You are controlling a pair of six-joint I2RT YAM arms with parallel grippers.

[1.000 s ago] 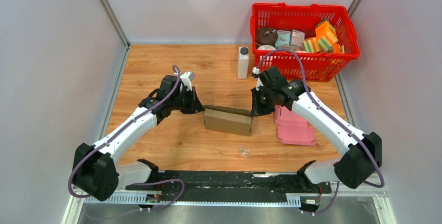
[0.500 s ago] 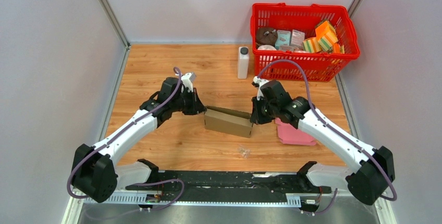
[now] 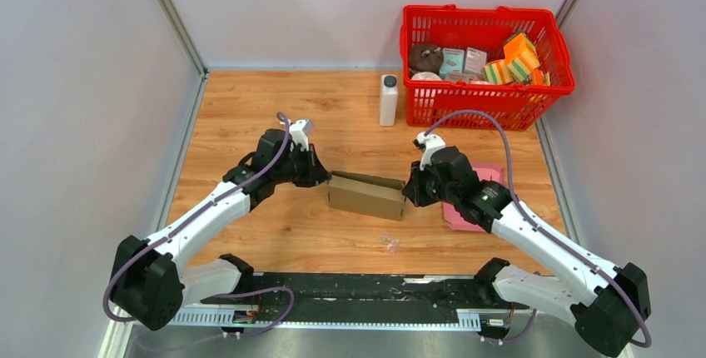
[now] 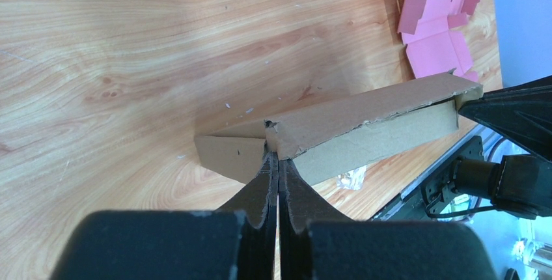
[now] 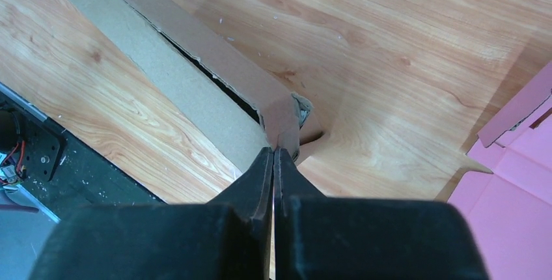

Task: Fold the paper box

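high rear view facing down, wrist views close, sharing paper box (image 3: 366, 196)

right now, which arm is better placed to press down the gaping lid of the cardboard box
Right, probably. The lid of the cardboard box gapes widest at the end where the right gripper touches it with closed tips; the left gripper sits at the tighter end.

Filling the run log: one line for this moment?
left claw: shut, at left end of brown cardboard box | right claw: shut, at its right end

White-black arms (image 3: 200, 221), seemingly purple cables (image 3: 463, 112)
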